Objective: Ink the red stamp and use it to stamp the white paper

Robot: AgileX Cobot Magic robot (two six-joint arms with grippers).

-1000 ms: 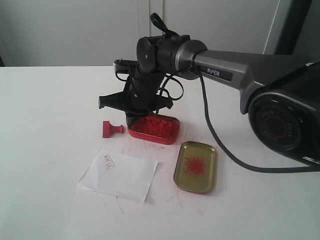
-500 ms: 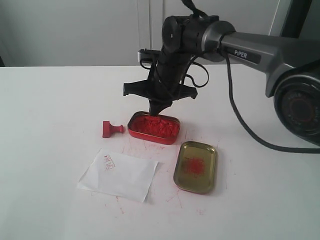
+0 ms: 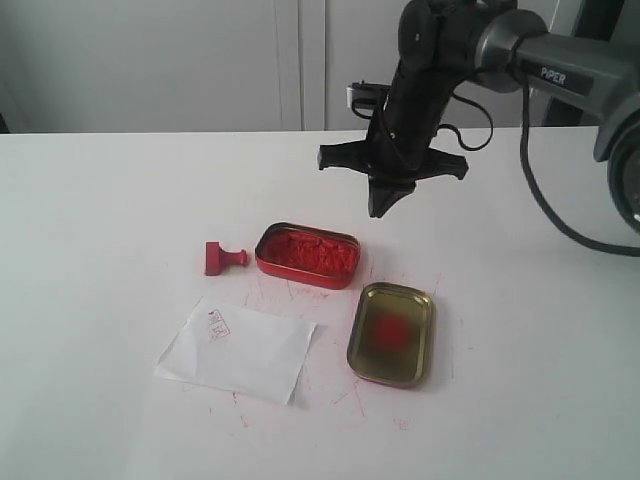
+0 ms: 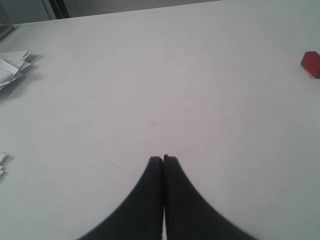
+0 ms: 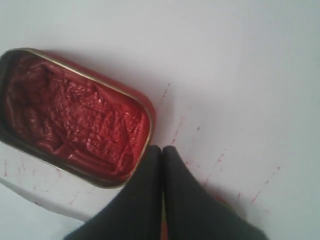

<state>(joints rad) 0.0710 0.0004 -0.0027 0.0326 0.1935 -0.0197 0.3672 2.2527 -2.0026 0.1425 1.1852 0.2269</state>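
Note:
The red stamp [image 3: 224, 258] lies on its side on the table, just left of the red ink tin [image 3: 307, 255]. Its block also shows at the edge of the left wrist view, the red stamp [image 4: 311, 64]. The white paper [image 3: 236, 349], with a small red imprint near its far left corner, lies in front of them. My right gripper [image 3: 378, 208] hangs shut and empty above the table behind the tin's right end; its wrist view shows the red ink tin [image 5: 75, 116] beside the closed gripper [image 5: 161, 148]. My left gripper [image 4: 163, 159] is shut over bare table.
A gold tin lid [image 3: 390, 332] with red smears lies right of the paper. Red ink specks mark the white table [image 3: 100, 220] around the tin. Crumpled white papers [image 4: 12, 67] sit at the edge of the left wrist view.
The right arm has risen and pulled back to the right, away from the ink tin it was over. Stamp, paper and lid have not moved.

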